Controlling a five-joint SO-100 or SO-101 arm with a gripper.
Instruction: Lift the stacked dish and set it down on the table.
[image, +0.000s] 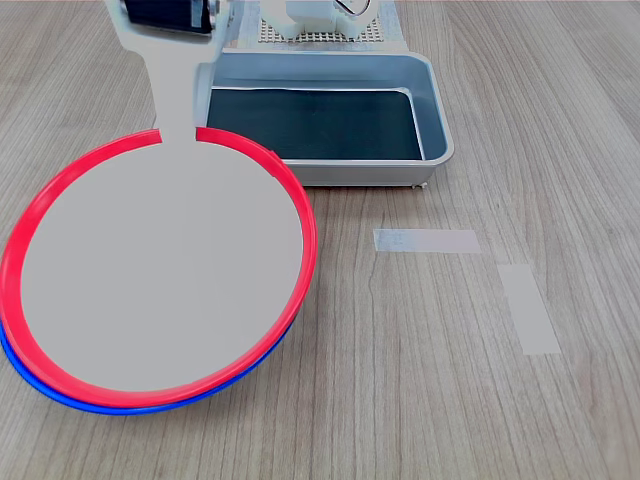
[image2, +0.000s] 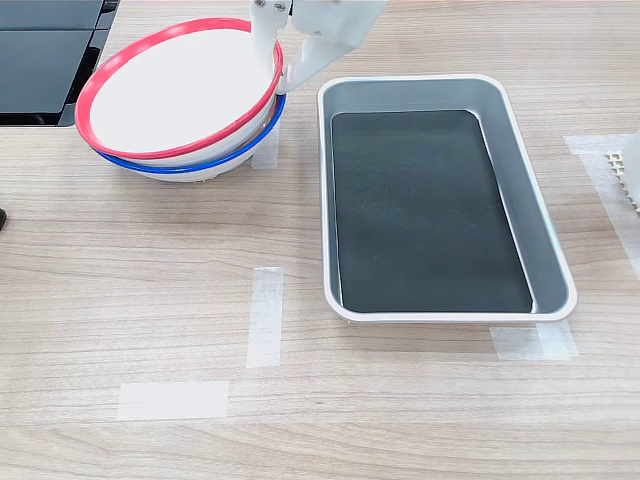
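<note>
My fingers (image2: 277, 62) were clamped on the edge of the large round shallow plate with the bright red rim (image: 160, 275), one finger lying over its pale grey centre and the other outside the rim, so I could raise it by that edge. The plate tilted up from my grip, its far side resting in the blue-rimmed plate (image2: 185, 165) beneath. The grey metal tray (image2: 520, 180) sat just beside my fingers; bare wood-grain table (image2: 150, 290) lay beyond it for setting down.

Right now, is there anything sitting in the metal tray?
No. In the second exterior view the tray shows only its bare dark bottom; the red-rimmed dish sits on the blue-rimmed plate beside it.
</note>
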